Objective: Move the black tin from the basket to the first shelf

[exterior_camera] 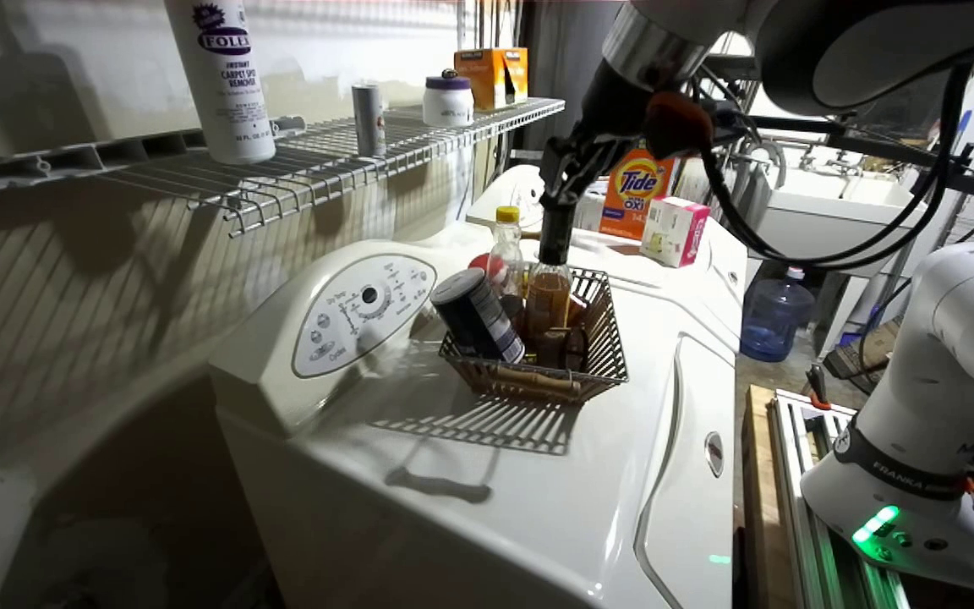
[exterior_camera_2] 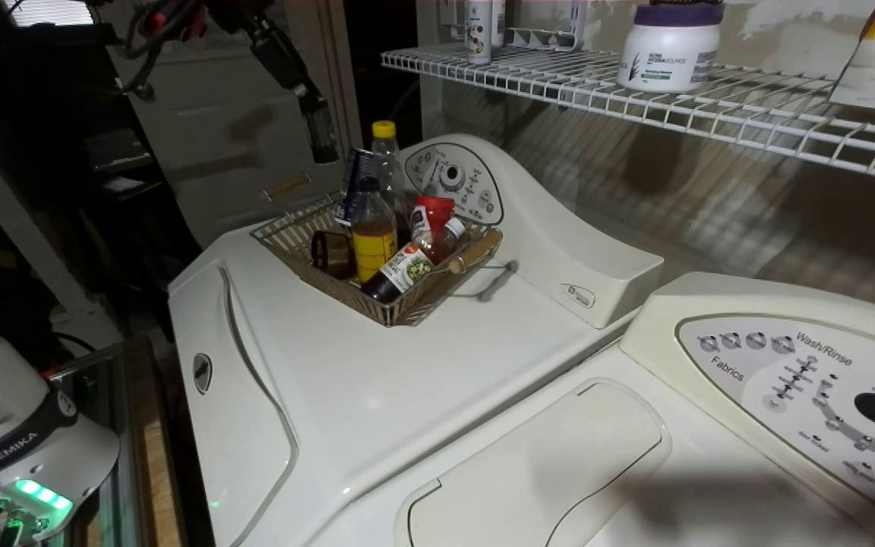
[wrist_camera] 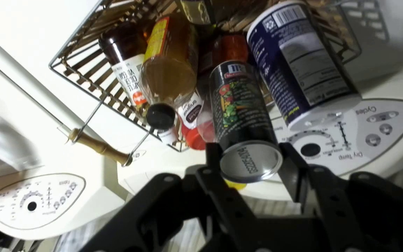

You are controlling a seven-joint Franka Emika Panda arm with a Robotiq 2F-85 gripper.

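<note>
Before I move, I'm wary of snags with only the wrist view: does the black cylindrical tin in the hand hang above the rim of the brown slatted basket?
Observer: Yes, in both exterior views the black cylindrical tin hangs higher than the rim of the brown slatted basket.
Operator: What sticks up most from the basket?
Observer: The clear bottle with a yellow cap rises highest.
Operator: And what could I bump where the tin is going?
Observer: In an exterior view, a slim grey can stands on the white wire shelf between a large white bottle with purple lettering and a white jar with a purple lid.
</note>
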